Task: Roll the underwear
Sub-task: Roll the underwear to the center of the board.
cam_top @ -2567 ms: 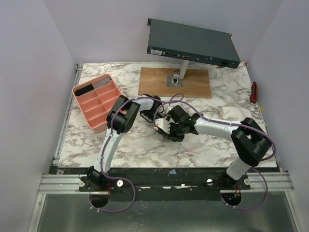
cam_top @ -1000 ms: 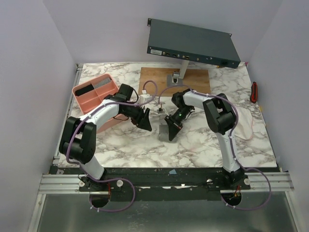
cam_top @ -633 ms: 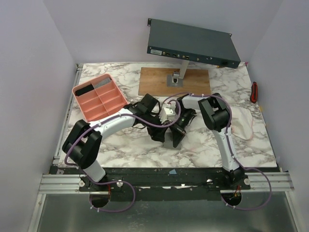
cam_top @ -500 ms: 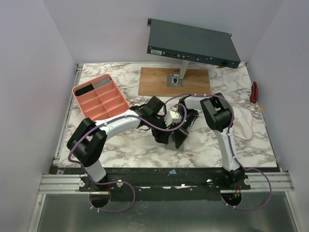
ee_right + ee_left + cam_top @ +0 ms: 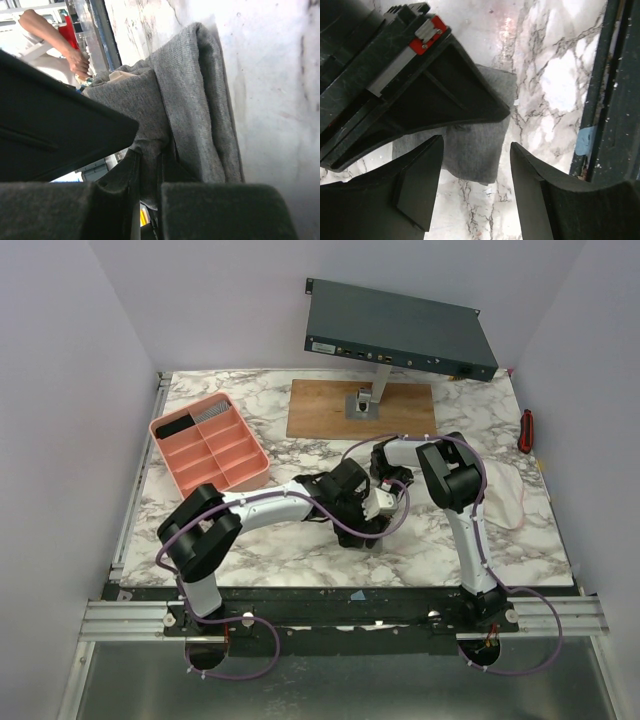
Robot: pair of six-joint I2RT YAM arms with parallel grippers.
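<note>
Marble table point(image 5: 290, 552), front centre: right gripper point(image 5: 149, 167) pinches a fold of grey underwear point(image 5: 195, 100), left gripper point(image 5: 476, 147) spread wide over it

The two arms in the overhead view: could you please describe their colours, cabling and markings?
The left arm and right arm share white links with bulky black joint housings; a thin purple cable runs along each. The left gripper has matte black, wedge-shaped fingers. A red-and-silver strip marks the black body of the right gripper.
</note>
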